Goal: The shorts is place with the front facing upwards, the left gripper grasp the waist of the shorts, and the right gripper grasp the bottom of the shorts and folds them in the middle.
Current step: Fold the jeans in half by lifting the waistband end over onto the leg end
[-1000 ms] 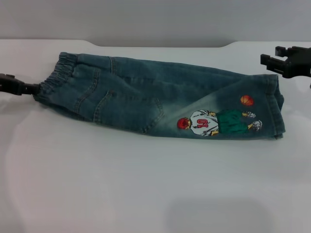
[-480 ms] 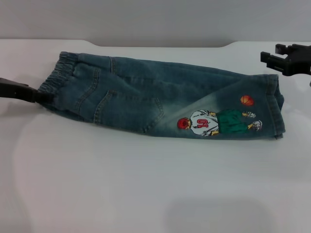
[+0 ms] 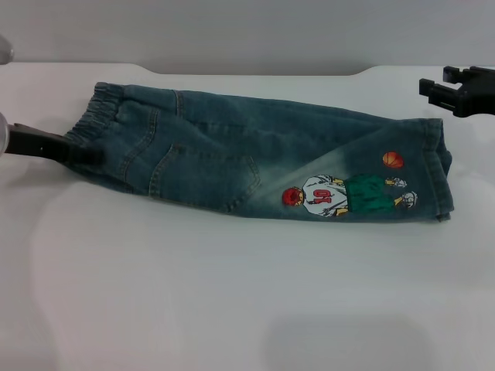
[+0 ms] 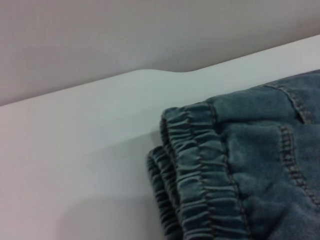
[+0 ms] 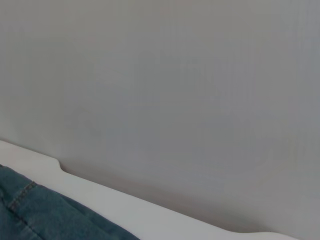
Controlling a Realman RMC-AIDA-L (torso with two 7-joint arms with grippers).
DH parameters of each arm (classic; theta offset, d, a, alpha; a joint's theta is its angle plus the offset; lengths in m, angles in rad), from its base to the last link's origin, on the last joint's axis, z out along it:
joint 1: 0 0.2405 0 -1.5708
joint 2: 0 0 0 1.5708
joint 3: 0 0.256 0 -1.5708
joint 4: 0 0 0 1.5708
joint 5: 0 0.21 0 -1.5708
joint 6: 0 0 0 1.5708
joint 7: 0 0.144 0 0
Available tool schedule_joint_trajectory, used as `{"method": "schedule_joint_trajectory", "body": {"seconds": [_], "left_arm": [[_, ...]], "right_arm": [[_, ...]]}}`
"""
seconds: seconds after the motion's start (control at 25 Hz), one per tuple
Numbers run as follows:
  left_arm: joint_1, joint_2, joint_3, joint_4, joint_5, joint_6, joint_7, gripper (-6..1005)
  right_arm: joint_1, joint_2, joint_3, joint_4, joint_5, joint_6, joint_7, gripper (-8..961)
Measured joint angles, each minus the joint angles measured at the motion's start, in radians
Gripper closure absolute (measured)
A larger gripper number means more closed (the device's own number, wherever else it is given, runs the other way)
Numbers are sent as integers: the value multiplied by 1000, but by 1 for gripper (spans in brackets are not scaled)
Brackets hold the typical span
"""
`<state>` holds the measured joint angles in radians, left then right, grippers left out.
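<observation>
Two grippers flank denim shorts lying on a white table.

Largest first: the table (image 3: 232, 309) bears the shorts (image 3: 232, 158) lengthwise, the waist (image 3: 97, 116) toward the robot's left, the bottom of the shorts (image 3: 441, 170) toward its right. The left gripper (image 3: 81, 152) touches the waist's near corner; its opening cannot be told. The right gripper (image 3: 445, 85) hovers just beyond the hem corner, fingers parted, holding nothing.
</observation>
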<state>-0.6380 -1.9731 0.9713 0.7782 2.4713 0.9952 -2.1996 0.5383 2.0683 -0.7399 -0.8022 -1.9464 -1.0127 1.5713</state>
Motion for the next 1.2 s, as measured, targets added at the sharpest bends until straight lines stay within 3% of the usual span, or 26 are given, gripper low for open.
{"method": "schedule_joint_trajectory", "body": {"seconds": [0.24, 0.68, 0.96, 1.2], "left_arm": [[-8, -2, 1, -6, 0, 14, 2, 165], [-3, -8, -1, 27, 19, 24, 2, 343], [-8, -8, 2, 34, 21, 17, 4, 650], [-9, -21, 0, 77, 22, 25, 4, 892]], "right_arm": [[0, -1, 5, 0, 0, 0, -2, 454], [-4, -1, 6, 0, 0, 9, -8, 453], [-6, -1, 6, 0, 0, 10, -8, 453], [-1, -1, 5, 21, 0, 27, -8, 454]]}}
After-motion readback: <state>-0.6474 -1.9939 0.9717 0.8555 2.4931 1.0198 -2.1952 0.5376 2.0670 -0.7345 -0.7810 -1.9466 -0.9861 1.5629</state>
